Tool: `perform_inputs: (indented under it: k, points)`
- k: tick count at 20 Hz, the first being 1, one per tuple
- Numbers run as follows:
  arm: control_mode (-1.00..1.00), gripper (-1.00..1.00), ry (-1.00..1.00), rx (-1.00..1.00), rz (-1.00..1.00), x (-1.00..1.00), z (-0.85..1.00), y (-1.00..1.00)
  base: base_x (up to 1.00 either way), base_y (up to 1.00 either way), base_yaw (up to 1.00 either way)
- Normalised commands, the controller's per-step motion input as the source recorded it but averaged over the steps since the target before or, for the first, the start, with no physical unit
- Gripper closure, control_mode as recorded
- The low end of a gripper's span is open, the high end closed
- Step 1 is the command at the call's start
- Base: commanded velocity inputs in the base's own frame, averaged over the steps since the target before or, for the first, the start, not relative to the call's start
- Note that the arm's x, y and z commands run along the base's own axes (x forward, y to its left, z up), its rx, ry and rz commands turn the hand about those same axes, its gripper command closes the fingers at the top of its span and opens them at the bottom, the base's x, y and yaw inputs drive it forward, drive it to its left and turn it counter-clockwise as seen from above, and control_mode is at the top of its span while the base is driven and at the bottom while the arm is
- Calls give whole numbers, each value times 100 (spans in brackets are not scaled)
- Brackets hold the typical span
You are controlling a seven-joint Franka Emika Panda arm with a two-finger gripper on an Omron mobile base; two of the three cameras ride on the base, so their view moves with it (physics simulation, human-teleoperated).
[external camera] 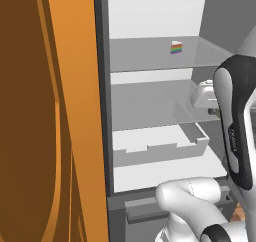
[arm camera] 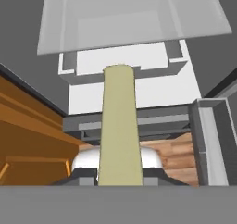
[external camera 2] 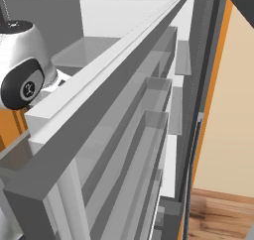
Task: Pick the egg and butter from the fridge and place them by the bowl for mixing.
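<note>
The butter (arm camera: 120, 126) is a slim olive-yellow stick that stands up from between my fingertips in the hand view, and my gripper (arm camera: 120, 180) is shut on it. The fridge (external camera: 150, 111) stands open, with a white inside and grey shelves. My white hand (external camera: 202, 93) hangs at the right end of the middle shelf, above the white drawer tray (external camera: 160, 143). The same drawer tray (arm camera: 125, 68) lies beyond the butter in the hand view. The egg and the bowl are out of view.
A rainbow-striped cake slice (external camera: 176, 47) sits on the upper shelf. An orange wooden cupboard (external camera: 50, 126) flanks the fridge on the left. The open fridge door with its racks (external camera 2: 134, 135) stands close on the right, and the wooden floor (external camera 2: 218, 214) shows past it.
</note>
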Motion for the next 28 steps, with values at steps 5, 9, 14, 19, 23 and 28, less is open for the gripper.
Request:
perform_inputs:
  k: [5, 9, 14, 19, 23, 28]
  points:
    - [-100, 100, 6, -2, 0, -4, -11, 8, 0, 0, 0]
    - [-100, 100, 0, -3, 0, -16, -6, 2, 0, 0, 0]
    - [-100, 100, 0, -1, 0, -42, -2, 0, 0, 0, 0]
    - [-100, 100, 6, -1, 0, -41, 0, 0, 0, 0, 0]
    - [-100, 100, 15, -3, 0, -16, 0, 1, 0, 0, 0]
    - [-100, 100, 14, -1, 0, -6, 0, 0, 0, 0, 0]
